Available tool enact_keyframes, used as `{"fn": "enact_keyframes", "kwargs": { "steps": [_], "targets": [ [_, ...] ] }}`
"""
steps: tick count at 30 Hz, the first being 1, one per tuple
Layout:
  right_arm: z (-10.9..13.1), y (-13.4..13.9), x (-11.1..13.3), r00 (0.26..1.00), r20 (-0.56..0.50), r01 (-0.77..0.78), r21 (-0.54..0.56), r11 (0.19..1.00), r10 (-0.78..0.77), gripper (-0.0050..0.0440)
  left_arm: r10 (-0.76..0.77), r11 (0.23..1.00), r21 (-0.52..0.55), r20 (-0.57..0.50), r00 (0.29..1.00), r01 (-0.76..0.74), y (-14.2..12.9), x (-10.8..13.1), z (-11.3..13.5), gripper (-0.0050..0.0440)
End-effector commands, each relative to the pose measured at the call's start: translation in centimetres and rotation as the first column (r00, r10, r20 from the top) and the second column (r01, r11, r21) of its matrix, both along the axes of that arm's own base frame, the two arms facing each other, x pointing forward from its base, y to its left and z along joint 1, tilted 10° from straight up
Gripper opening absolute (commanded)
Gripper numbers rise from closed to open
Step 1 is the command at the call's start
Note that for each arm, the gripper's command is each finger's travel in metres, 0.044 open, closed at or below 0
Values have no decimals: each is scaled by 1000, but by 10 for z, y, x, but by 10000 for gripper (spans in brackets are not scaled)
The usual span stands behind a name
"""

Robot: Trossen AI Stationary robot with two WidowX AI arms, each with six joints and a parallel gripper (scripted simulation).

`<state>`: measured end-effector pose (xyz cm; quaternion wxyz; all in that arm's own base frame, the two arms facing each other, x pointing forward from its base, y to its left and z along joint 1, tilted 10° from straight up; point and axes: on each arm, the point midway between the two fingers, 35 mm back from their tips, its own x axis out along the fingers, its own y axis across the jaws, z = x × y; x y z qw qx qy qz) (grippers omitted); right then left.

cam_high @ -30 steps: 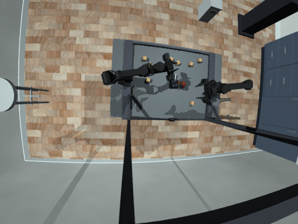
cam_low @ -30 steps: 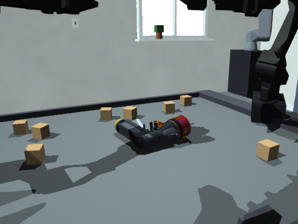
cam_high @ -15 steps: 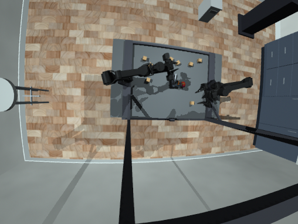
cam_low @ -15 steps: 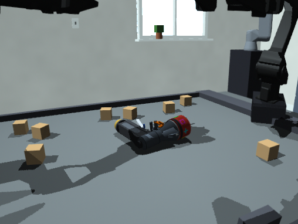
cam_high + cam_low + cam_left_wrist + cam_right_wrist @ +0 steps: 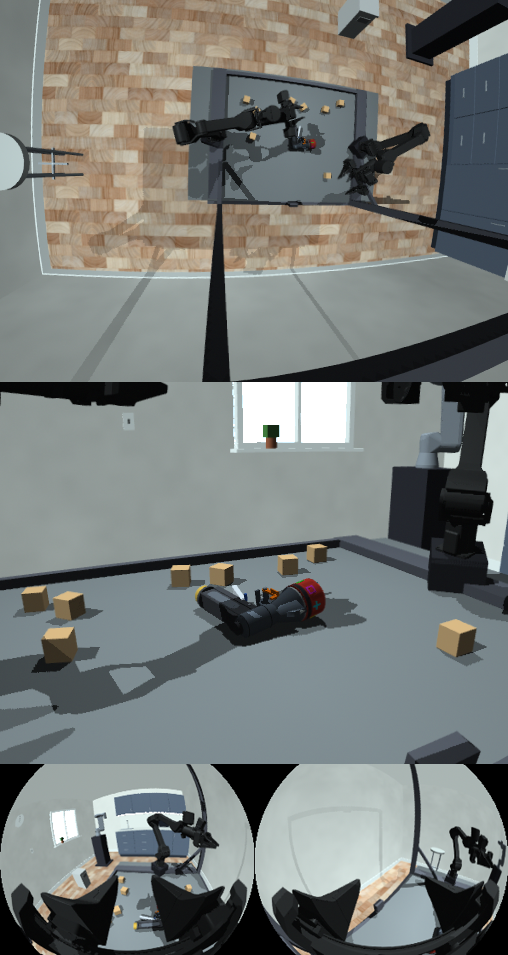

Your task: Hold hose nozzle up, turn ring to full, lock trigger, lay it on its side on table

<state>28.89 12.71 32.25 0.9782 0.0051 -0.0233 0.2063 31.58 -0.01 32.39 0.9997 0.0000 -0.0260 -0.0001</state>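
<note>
Hose nozzle (image 5: 292,143) (image 5: 250,619) (image 5: 149,925) (image 5: 437,931) on the table (image 5: 280,182) (image 5: 300,692) (image 5: 129,936) (image 5: 399,922), lying on its side below my left gripper (image 5: 302,113) (image 5: 160,389) (image 5: 135,878) (image 5: 492,867) and touched by neither set of fingers. My left gripper stands roughly half open, its fingers well apart and nothing between them — released, then, with the nozzle partly hidden behind one finger in my left wrist view. My right gripper (image 5: 345,184) (image 5: 217,846) (image 5: 394,882) is spread nearly as wide as it goes (also holding nothing), raised near its own end of the table.

The nozzle's red spray ring (image 5: 313,143) (image 5: 315,598) faces toward my right gripper's end; I can't tell which symbol sits at the arrow. A white part (image 5: 299,132) (image 5: 238,592) (image 5: 147,917) and an orange part (image 5: 270,593) show on the nozzle's side nearer my left gripper.

Eight small wooden blocks are scattered around. One lone block (image 5: 327,175) (image 5: 456,638) (image 5: 188,888) sits between the nozzle and my right gripper, apart from both; the others lie around and beyond my left gripper, some partly covered by its arm from above. From my left wrist, three blocks (image 5: 121,879) (image 5: 124,890) (image 5: 117,910) appear below the gap between my fingertips — none of them gripped.
</note>
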Motion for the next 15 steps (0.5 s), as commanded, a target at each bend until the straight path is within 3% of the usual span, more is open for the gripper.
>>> {"fn": "enact_keyframes", "kwargs": {
  "steps": [1,15],
  "targets": [
    [9,21,-11,997,22,-68,12,998,68,408,2,1000,-3,17,1000,-2,0,-1,7,188],
    [8,92,-63,939,22,-343,11,939,343,408,2,1000,-3,17,1000,-2,0,-1,7,188]
  ]
}}
